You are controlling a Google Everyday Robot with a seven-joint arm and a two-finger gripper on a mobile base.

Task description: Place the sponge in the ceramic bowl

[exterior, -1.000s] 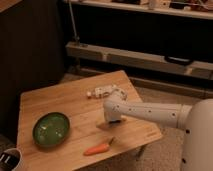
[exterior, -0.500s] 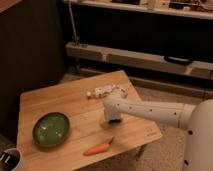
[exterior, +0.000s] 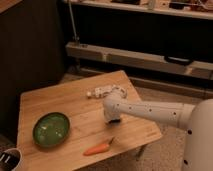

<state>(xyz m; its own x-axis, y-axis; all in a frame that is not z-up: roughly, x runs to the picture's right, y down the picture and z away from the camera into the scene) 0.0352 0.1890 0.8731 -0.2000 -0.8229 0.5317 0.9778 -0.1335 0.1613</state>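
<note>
The green ceramic bowl sits on the left part of the wooden table, with nothing in it. My white arm reaches in from the right. Its gripper points down at the table's middle, about a bowl's width to the right of the bowl. The sponge is hidden; the gripper's end covers the patch of table under it.
An orange carrot lies near the table's front edge, below the gripper. A small white bottle lies on its side behind the arm. Part of my other white arm shows at the bottom left corner. A dark shelf unit runs behind the table.
The gripper's end stays low over the table's middle. Bowl, carrot and bottle have not moved.
</note>
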